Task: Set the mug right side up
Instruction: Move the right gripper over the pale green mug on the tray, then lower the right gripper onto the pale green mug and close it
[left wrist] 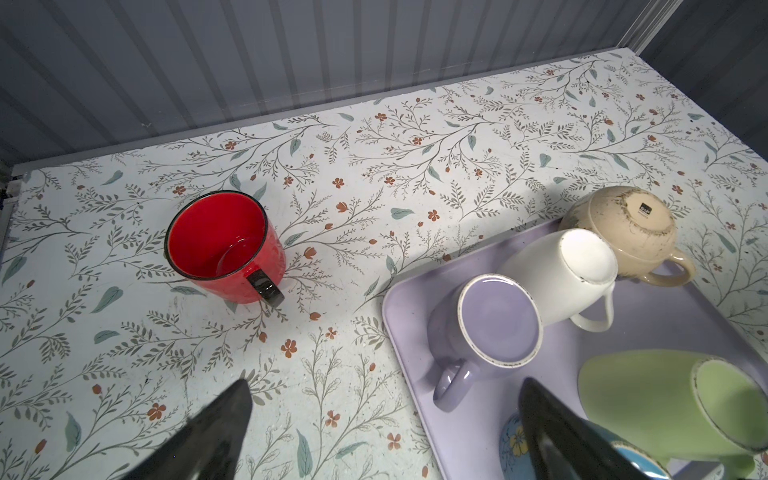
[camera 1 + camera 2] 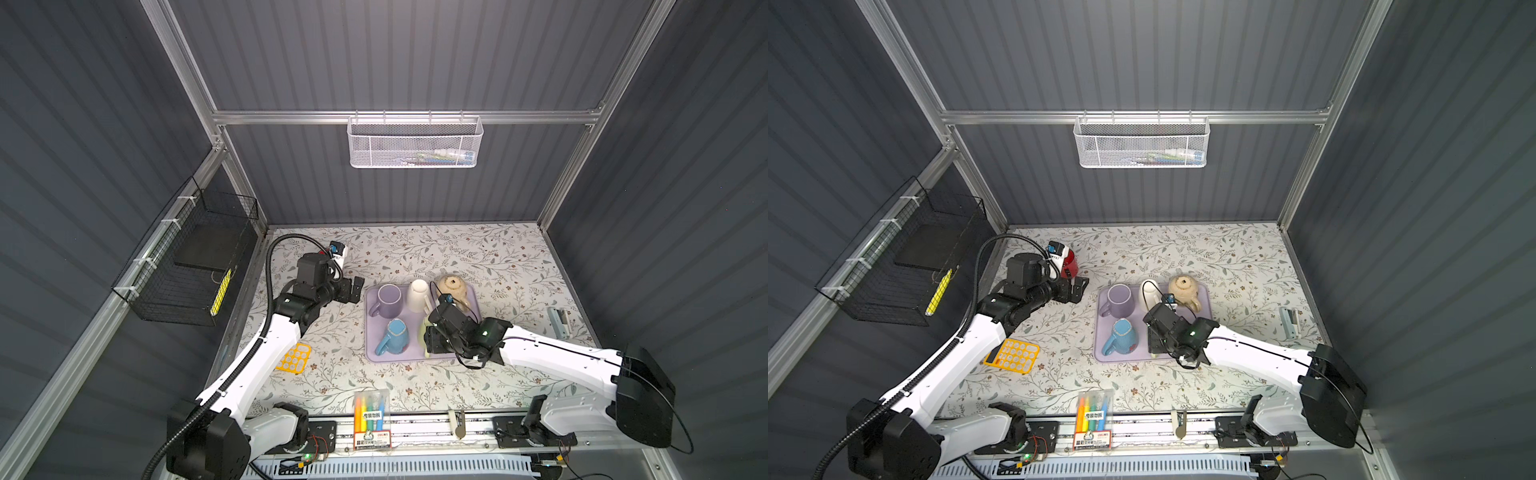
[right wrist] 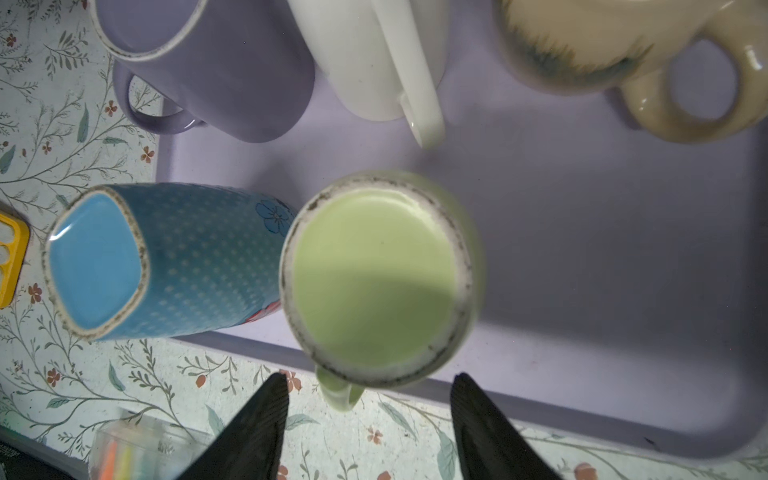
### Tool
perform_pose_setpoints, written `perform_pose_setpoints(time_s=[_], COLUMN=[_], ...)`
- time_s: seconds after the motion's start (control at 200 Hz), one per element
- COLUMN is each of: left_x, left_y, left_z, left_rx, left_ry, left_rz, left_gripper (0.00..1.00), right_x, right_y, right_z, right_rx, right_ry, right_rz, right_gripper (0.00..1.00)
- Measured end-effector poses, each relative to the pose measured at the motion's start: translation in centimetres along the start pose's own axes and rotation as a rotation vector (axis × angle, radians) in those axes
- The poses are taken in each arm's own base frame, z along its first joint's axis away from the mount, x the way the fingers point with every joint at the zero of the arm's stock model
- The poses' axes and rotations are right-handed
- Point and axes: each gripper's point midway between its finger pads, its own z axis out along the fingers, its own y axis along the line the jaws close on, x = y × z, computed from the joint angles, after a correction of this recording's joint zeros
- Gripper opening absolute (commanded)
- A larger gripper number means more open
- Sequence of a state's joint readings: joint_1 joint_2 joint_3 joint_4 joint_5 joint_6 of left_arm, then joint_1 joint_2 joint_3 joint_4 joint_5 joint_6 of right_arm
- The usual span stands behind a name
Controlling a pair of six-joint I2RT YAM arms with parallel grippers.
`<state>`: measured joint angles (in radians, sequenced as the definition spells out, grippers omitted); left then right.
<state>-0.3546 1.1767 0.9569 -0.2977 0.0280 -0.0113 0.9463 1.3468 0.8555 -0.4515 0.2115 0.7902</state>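
Note:
A lavender tray (image 2: 415,358) (image 3: 582,249) holds several mugs, all bottom up. A green mug (image 3: 374,278) (image 1: 648,399) stands at the tray's front edge, its handle (image 3: 338,395) poking over the rim. My right gripper (image 3: 368,378) (image 2: 432,338) hovers open just above it, one finger on each side of the handle and neither touching. A red mug (image 1: 224,245) (image 2: 1068,261) stands upright on the table at the back left. My left gripper (image 1: 386,384) (image 2: 356,289) is open and empty between the red mug and the tray's left edge.
Also on the tray are a purple mug (image 2: 389,300), a white mug (image 2: 417,295), a beige mug (image 2: 455,286) and a blue mug (image 2: 395,336). A yellow stencil (image 2: 295,357), a marker pack (image 2: 371,409) and a white object (image 2: 559,322) lie on the table.

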Motion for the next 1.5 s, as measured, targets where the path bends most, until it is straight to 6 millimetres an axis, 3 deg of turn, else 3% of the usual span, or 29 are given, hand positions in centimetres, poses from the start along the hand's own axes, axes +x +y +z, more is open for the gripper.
perform_pose_setpoints(time_s=[0.18, 0.505, 0.755, 0.885, 1.026, 1.266, 1.501], left_x=[0.1, 0.5, 1.4, 2.1, 0.4, -2.0, -3.4], left_y=[0.0, 0.1, 0.1, -0.1, -0.4, -2.4, -3.0], left_z=[0.1, 0.4, 1.6, 2.5, 2.0, 1.3, 1.2], left_rx=[0.0, -0.002, 0.0, 0.019, 0.032, 0.102, 0.122], left_ry=[0.005, 0.017, 0.067, 0.108, 0.074, 0.006, -0.047], left_rz=[0.003, 0.002, 0.001, -0.004, -0.003, 0.079, 0.123], left_gripper=[1.0, 1.0, 0.97, 0.97, 0.96, 1.0, 1.0], right_x=[0.0, 0.4, -1.2, -1.2, -0.4, 2.0, 1.6], right_y=[0.0, -2.8, -4.8, -4.3, -3.9, -5.2, -4.8], right_z=[0.7, 0.7, -0.1, -0.9, -1.2, 0.1, 0.8], right_rx=[0.036, 0.163, 0.137, 0.063, -0.004, -0.015, -0.03], right_ry=[0.012, 0.023, 0.009, 0.008, 0.006, 0.044, 0.019], right_rz=[0.001, -0.014, -0.048, -0.133, -0.208, -0.269, -0.281], right_gripper=[0.63, 0.59, 0.57, 0.57, 0.58, 0.58, 0.58])
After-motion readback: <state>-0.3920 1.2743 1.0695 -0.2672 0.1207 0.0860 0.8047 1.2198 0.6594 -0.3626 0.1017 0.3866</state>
